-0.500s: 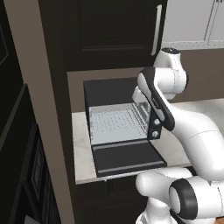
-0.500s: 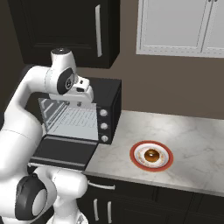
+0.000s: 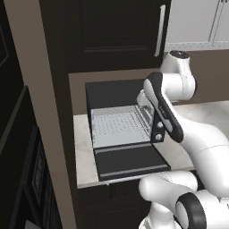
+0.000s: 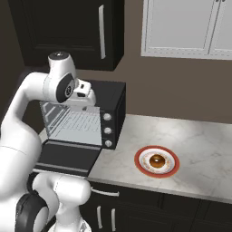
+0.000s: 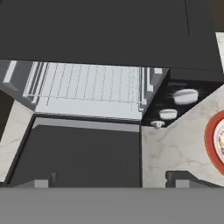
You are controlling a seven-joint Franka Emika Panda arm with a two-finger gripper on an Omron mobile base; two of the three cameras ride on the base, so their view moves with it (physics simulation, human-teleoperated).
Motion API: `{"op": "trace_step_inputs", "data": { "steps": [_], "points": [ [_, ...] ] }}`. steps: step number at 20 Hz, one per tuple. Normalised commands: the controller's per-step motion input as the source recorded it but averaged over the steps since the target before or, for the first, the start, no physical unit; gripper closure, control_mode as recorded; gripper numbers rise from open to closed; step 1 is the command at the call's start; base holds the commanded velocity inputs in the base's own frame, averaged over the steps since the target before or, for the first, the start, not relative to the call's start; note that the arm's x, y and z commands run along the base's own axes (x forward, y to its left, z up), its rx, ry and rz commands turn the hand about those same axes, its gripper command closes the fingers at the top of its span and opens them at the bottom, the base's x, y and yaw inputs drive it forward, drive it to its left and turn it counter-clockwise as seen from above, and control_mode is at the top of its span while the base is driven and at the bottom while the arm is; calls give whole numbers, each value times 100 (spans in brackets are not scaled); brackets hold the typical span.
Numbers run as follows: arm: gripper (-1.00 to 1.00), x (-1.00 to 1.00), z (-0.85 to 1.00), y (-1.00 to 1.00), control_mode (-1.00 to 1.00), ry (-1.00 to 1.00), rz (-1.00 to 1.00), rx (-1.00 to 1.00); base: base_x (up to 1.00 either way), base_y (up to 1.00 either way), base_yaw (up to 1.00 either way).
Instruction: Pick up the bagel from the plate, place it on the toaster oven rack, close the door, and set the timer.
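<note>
The bagel (image 4: pixel 157 161) lies in the middle of the white plate, whose red-orange rim (image 4: pixel 137 161) sits on the counter to the right of the black toaster oven (image 4: pixel 111 96). The plate's rim (image 5: pixel 210 140) also cuts into the right edge of the hand view. The oven door (image 4: pixel 68 158) (image 5: pixel 78 153) hangs open and flat. Inside, the silver rack (image 4: pixel 78 124) (image 3: pixel 118 125) (image 5: pixel 87 85) is bare. My gripper (image 4: pixel 86 103) (image 5: pixel 111 181) hovers above the open door, in front of the oven mouth. It is open, fingertips (image 5: pixel 41 183) wide apart, holding nothing.
Three round knobs (image 4: pixel 107 130) (image 5: pixel 185 96) run down the oven's right face. Dark cabinet doors with a silver handle (image 4: pixel 102 31) hang above the oven, white cabinets (image 4: pixel 181 27) to the right. Marble counter (image 4: pixel 204 140) stretches right of the plate. A tall dark wall (image 3: pixel 27 134) stands left.
The arm has barely shifted; the hand sits slightly lower in front of the oven. Bagel, plate and open door are where they were.
</note>
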Motion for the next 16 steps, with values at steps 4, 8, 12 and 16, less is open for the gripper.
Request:
{"op": "trace_step_inputs", "data": {
  "steps": [4,8,12,16],
  "points": [
    [-100,-33,-30,0,-100,-21,0,0,0,0,0],
    [-100,-11,-38,13,-100,-14,0,0,0,0,0],
    [-100,-3,-30,24,-100,-8,0,0,0,0,0],
    [-100,0,-28,29,-100,-3,0,0,0,0,0]
  ]
}}
